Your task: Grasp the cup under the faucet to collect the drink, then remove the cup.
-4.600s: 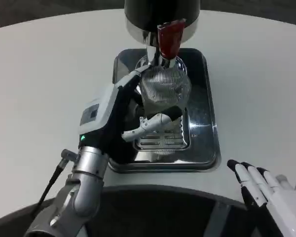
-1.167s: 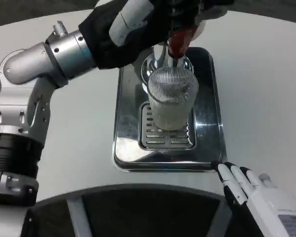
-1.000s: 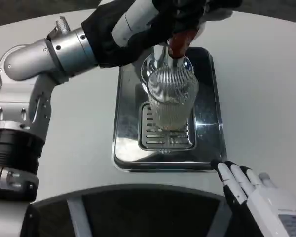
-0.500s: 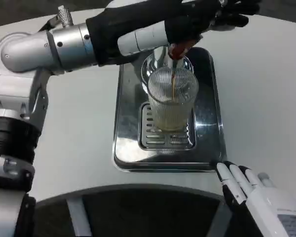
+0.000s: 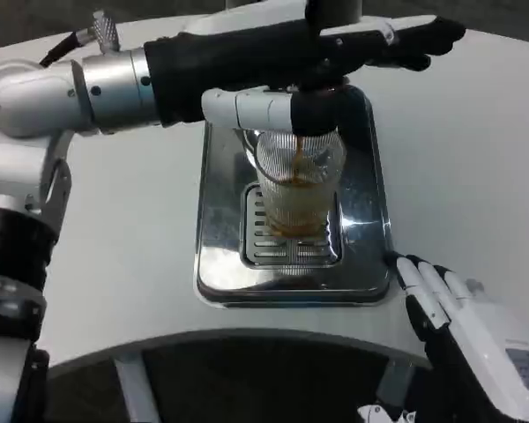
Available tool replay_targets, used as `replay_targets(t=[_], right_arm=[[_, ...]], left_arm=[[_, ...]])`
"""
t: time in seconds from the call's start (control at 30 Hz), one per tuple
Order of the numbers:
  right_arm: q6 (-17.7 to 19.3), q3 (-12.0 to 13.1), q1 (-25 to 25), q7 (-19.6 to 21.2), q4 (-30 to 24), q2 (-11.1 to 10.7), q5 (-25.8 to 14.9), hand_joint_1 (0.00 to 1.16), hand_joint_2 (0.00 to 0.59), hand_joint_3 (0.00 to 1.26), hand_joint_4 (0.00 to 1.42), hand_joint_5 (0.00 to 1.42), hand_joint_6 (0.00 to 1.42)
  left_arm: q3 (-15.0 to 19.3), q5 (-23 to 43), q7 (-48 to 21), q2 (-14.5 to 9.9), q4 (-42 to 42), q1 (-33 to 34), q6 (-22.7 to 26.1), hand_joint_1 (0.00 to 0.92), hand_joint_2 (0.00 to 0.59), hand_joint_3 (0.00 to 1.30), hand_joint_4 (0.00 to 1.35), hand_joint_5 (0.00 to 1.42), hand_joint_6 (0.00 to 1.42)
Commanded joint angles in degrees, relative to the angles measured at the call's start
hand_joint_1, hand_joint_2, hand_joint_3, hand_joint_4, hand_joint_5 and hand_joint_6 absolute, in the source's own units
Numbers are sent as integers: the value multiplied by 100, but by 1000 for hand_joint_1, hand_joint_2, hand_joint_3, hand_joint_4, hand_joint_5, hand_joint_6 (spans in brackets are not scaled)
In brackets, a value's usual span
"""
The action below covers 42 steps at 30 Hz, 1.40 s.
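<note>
A clear ribbed glass cup [image 5: 297, 181] stands upright on the slotted grate [image 5: 286, 245] in the middle of a shiny metal drip tray [image 5: 220, 264]. The tray sits on the white table [image 5: 476, 167]. A thin brown stream of drink [image 5: 297, 163] falls into the cup, and a little brown drink sits at the bottom of it.

The left arm [image 5: 106, 84] reaches across the top of the picture from the left side. The left hand [image 5: 335, 66] is stretched out flat above the cup, with its dark fingers [image 5: 423, 40] pointing to the right. The hand lies over the spot where the drink comes out, so the faucet is hidden under it. I cannot tell if the fingers are pressing on something there or just lying on it. A white finger [image 5: 247, 107] lies sideways just above the rim of the cup. The cup is right below this hand, and nothing holds its sides.

The right hand [image 5: 463, 322] is low at the right corner of the picture, near the front edge of the table. Its white and black fingers [image 5: 423, 282] are stretched out and a little apart, and they hold nothing. Their tips come close to the front right corner of the tray. The cup is well apart from this hand, up and to the left of it.
</note>
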<state>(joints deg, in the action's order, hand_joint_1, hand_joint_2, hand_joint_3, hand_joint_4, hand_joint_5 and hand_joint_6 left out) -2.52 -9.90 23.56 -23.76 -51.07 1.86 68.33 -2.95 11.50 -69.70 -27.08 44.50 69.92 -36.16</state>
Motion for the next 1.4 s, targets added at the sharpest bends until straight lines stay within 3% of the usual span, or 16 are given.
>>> replay_targets(t=[0.03,0.47,0.97,1.4], right_arm=[[-224,154,-322,276,302,65,-142,651,295,5,0,0,0],[-680,266,-1135,1311,1145,158,-592,629,265,14,0,0,13],[-1034,94,-2413,1683,2246,41,-1154,585,235,0,0,0,0],[-1170,5,-3185,1891,2994,-189,-1694,585,234,0,0,0,0]], left_arm=[[-152,-284,-124,-164,210,-286,-29,0,12,39,0,49,0],[-133,-290,-1,-299,235,-368,-89,0,16,39,0,50,0],[-117,-261,43,-387,221,-399,-108,0,17,45,0,50,0],[-140,-280,53,-396,250,-425,-291,0,17,49,0,58,0]])
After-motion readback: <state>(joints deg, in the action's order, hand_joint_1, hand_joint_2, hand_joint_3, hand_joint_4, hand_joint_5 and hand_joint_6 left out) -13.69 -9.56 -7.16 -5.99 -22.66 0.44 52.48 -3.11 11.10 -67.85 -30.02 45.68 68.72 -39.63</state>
